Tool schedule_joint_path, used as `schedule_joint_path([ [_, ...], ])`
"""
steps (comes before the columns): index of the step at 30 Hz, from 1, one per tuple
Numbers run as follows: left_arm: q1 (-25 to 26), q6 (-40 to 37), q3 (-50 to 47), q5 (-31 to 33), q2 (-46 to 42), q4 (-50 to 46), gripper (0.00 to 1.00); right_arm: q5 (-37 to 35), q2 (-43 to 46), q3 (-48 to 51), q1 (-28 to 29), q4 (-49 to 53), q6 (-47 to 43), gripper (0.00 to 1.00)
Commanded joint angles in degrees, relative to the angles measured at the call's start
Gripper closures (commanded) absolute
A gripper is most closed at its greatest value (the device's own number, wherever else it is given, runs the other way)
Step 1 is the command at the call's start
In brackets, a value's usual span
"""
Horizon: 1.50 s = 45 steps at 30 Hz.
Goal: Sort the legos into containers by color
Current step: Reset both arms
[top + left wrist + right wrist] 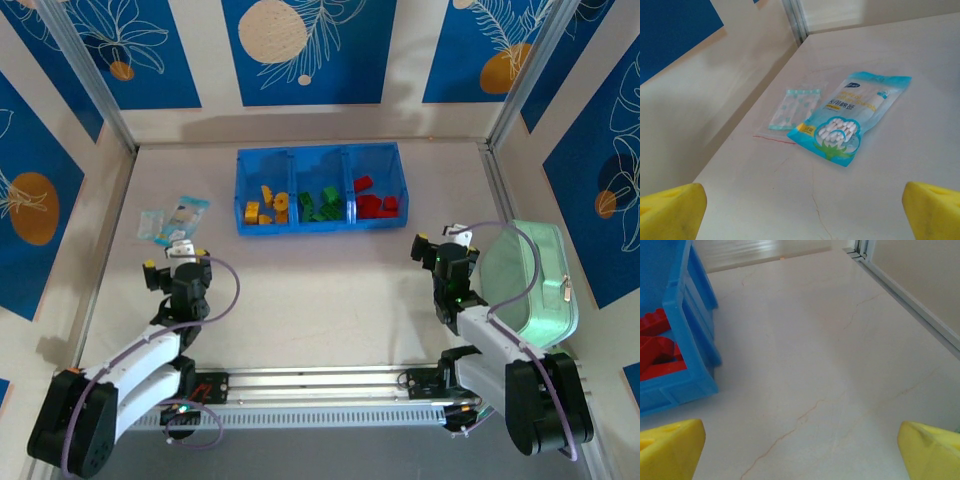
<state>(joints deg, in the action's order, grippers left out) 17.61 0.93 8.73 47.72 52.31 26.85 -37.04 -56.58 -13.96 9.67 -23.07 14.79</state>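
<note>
Apparently the sorting is done, or very nearly. The legos sit inside the blue tray (pixel 320 227) at the far middle of the table (pixel 320 300), one colour to each compartment: yellow legos (pixel 265 206) on the left, green legos (pixel 322 203) in the middle and red legos (pixel 375 198) on the right. The right wrist view catches the red ones low behind the tray's near corner. I can make out no loose brick on the bare table in front of the tray, though a piece that small could lie hidden under an arm, so I would not call it certain. If that holds, nothing is left to pick up.

Both arms are folded low near their bases, forearms angled up the table. The left gripper (pixel 176 258) has its jaws spread wide with nothing between them, and points at a pale blue packet (pixel 187 212) and a small clear bag (pixel 152 225). The right gripper (pixel 442 240) is equally wide and empty, aimed past the tray's right end, with a mint-green case (pixel 530 280) just beside that arm.
</note>
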Motion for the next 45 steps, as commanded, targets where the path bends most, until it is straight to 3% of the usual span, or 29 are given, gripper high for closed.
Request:
schedule_joint_path([
  [1, -1.0, -0.6, 0.6, -1.5, 1.1, 4.9, 0.00, -0.2, 0.1, 1.6, -0.7, -6.0, -0.7, 0.01],
  [15, -2.7, -1.0, -6.7, -3.5, 0.5, 21.9, 0.00, 1.1, -5.6, 1.9, -2.6, -14.9, 0.0, 0.01],
  [20, -3.9, -0.4, -6.0, -5.2, 5.0, 25.3, 0.00, 1.6, -8.4, 0.7, -2.6, -16.2, -0.5, 0.01],
  [31, -4.6, -1.7, -5.5, -5.6, 20.4, 44.4, 0.00, 1.8, -13.1, -0.1, -3.4, -21.7, -1.1, 0.01],
  [38, -4.7, -2.6, -6.2, -5.4, 25.1, 52.0, 0.00, 2.5, -14.8, 4.7, -5.3, -33.2, -0.2, 0.01],
  [42, -4.7, -2.8, -6.2, -6.0, 26.6, 53.8, 0.00, 3.1, -22.7, 5.9, -6.7, -44.2, -0.1, 0.01],
  [45, -4.8, -2.9, -6.1, -6.3, 26.7, 53.8, 0.00, 2.7, -22.6, 5.3, -5.0, -43.3, -1.8, 0.01],
])
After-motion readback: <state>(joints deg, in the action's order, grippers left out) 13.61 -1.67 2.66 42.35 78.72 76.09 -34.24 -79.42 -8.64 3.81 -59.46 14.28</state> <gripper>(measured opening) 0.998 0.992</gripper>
